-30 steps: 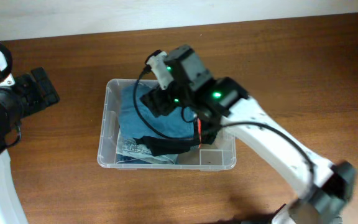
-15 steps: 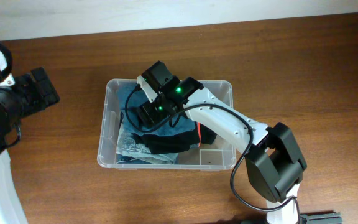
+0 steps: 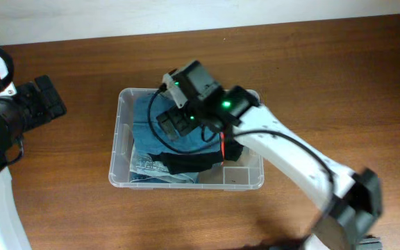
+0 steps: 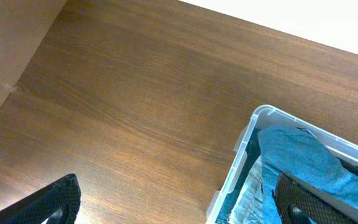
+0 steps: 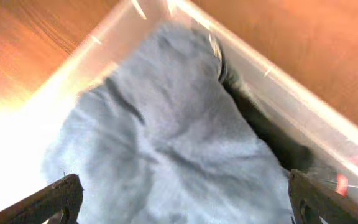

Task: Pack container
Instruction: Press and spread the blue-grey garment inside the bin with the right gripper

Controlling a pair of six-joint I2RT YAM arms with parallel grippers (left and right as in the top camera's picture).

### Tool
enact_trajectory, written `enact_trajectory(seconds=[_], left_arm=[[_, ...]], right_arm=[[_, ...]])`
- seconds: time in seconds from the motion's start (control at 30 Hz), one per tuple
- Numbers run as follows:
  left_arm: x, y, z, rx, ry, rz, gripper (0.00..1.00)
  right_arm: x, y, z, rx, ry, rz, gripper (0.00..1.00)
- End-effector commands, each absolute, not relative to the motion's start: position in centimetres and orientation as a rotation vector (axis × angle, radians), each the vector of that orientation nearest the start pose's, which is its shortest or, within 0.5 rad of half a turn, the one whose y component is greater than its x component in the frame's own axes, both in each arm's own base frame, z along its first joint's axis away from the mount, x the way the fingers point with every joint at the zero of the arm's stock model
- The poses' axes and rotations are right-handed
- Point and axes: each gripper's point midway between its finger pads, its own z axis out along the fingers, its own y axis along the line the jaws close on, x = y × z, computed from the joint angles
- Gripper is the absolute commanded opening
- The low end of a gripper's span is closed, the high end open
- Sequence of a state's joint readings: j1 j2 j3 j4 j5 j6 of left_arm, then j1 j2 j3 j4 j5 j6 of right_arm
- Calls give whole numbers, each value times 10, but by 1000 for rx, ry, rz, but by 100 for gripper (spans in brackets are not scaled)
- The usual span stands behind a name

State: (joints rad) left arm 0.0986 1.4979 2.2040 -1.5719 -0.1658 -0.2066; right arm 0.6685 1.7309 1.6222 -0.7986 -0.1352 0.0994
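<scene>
Basically a brown wood-grain worktop, with a pale wall along its far edge. Container sits near the middle of the worktop, upright, clear walls, one long side toward the near edge. Inside:
- blue cloth bunched over the far-left part
- black garment across the near part
- pale patterned fabric at the near-left corner
- thin orange strip by the right side
- white label low at the near-right corner

Right gripper is within the container's outline, over the blue cloth. Right wrist view is blurred. Its fingers sit at the two lower corners of the picture, spread wide. Blue cloth fills the space below them, and the container wall runs diagonally behind. Nothing is clamped between the fingers. Cannot tell whether the tips touch the cloth.

Left gripper hangs over bare worktop, well left of the container and apart from it. In the left wrist view its fingers are wide apart with nothing held, wood grain, the container wall and patterned fabric between them. Container corner and blue cloth show at lower right. One finger overlaps the cloth in that picture.
</scene>
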Motion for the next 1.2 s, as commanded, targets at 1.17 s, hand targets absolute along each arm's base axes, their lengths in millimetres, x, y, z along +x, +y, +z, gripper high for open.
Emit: enact_trajectory(seconds=[1.17], left_arm=[[301, 61, 397, -462, 2380, 160, 100]], right_arm=[[347, 278, 271, -636, 2302, 221, 99]])
